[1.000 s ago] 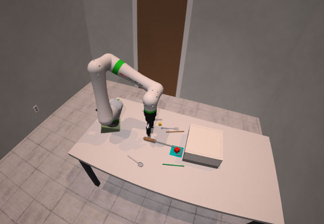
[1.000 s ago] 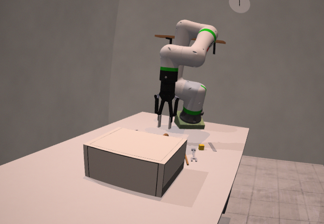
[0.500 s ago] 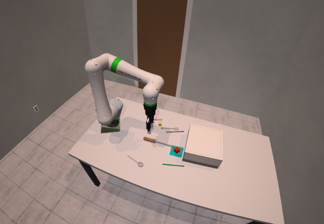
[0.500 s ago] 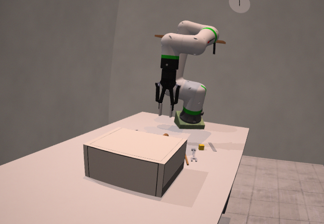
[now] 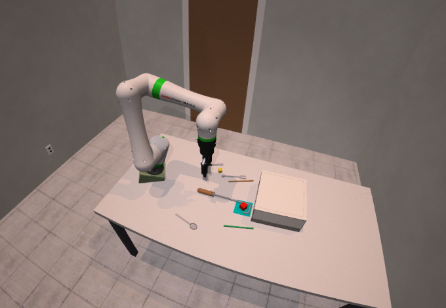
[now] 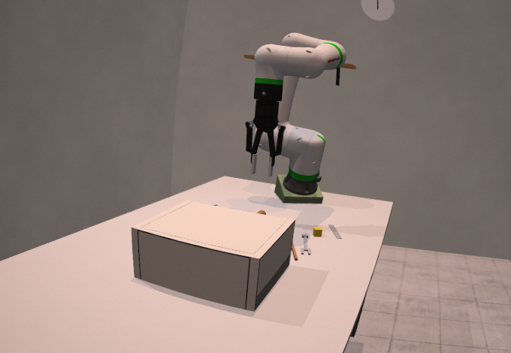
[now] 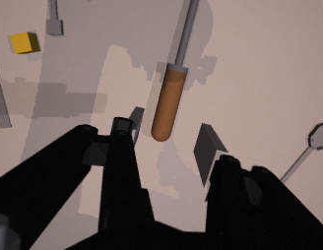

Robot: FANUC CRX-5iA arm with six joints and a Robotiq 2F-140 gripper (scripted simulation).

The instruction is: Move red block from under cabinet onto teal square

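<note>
Pincer (image 6: 261,170) hangs in the air above the surface (image 5: 324,232), pointing straight down, well above everything lying there. Jaws stand partly apart with nothing between them; the gap shows plainly in the exterior view and again in the wrist view, where the end of the brown wooden handle shows between the two finger pads, on the surface below.

Red block (image 5: 243,206) sits on the teal square (image 5: 237,209), out in the open just beside the cabinet's (image 5: 281,200) near-left side. In the top view the block appears to lie within the square, toward the corner nearest the cabinet; whether every edge is inside, I cannot tell at this size.

A hooked tool with a brown wooden handle (image 5: 206,191) lies flat on the surface, its thin metal shaft running from the handle toward the teal square. The hooked end wraps around the far side of the red block, close against it. In the wrist view the handle's rounded butt (image 7: 168,105) lies just ahead of the pincer, below it and untouched.

Other items on the surface, all apart from the block: small yellow cube (image 5: 220,170) near the pincer's shadow, a grey wrench (image 5: 233,176) with a thin brown stick (image 5: 240,180) just beside it, a green rod (image 5: 238,227) in front of the teal square, and a long-handled flat grey tool with a round end (image 5: 187,221) toward the near edge.

Cabinet is a low pale box, standing square on the surface.
</note>
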